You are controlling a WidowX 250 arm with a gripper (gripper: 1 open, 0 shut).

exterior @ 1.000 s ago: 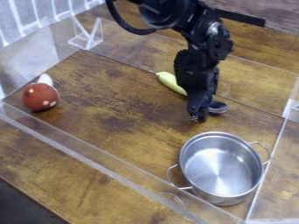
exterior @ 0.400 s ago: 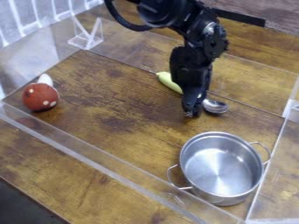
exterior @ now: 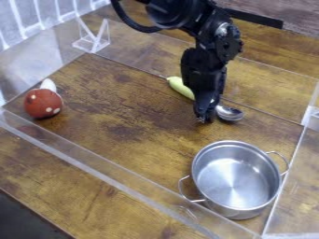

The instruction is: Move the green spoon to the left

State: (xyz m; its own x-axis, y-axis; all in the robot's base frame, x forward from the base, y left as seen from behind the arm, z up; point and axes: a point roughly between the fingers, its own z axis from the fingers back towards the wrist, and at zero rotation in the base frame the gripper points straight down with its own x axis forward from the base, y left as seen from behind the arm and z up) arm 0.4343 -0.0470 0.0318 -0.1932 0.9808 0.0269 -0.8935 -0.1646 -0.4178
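Although the green spoon with its thick yellow-green plastic handle and round silver metal bowl (exterior: 229,113) lies in the same place, right of centre in the upper half of the frame, more of its bowl now shows than a second ago.

Camera view, itemised:

Gripper, black, angular, many-jointed (exterior: 203,114): shifted slightly toward the left of the frame; jaws wide apart, their tips low over the middle of the spoon, partly hiding it. No grip evident; contact cannot be told. Bearing on the task: aligning appears to be the step in hand, with closing and the leftward move outstanding.

Spoon: handle smooth, matte, blunt-ended, pointing to the upper left; bowl shiny, rounded, at the lower right.

Pot, round, brushed steel, two thin loop handles (exterior: 234,177): lower right, near the spoon's bowl end.

Toy mushroom, domed red cap with white spots, pale stem (exterior: 44,103): left side of the frame.

Tabletop, brown wood, streaked grain, darker patches (exterior: 118,145): bordered by clear, straight-edged panels.
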